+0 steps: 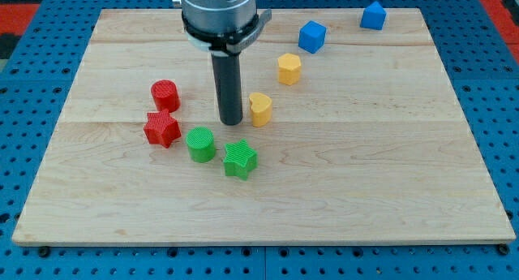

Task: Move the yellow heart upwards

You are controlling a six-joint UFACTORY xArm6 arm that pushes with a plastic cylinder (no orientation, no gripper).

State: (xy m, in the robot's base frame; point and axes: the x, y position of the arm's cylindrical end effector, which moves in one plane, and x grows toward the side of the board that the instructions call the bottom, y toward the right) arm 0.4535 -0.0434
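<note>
While my tip (231, 122) rests on the wooden board (365, 183), it stands just to the left of the yellow heart (259, 109), close beside it; whether the two touch cannot be made out. There is no claw on this arm, only the straight dark rod, so nothing is open, closed or gripping. The rod drops from a grey round mount (220, 12) at the far edge of the board.

The yellow heart sits a little left of the board's centre, upright, with its notch facing up. Farther off and to its right is a yellow six-sided block (289, 69), well apart from the heart. Beyond that, farther and more to the right, lies a blue cube (311, 36), and farther right again, near the far edge, a second blue block (373, 16) whose exact shape is hard to tell.

To the left of my tip are a red cylinder (165, 95) and, just nearer than it, a red star (162, 129), the two close together. Nearer than my tip sit a green cylinder (200, 144) and, to its right, a green star (240, 159), these two almost side by side. The green star lies nearer than the yellow heart and slightly left of it, with bare wood between them.

Around the board runs a blue perforated surface (495, 85).
</note>
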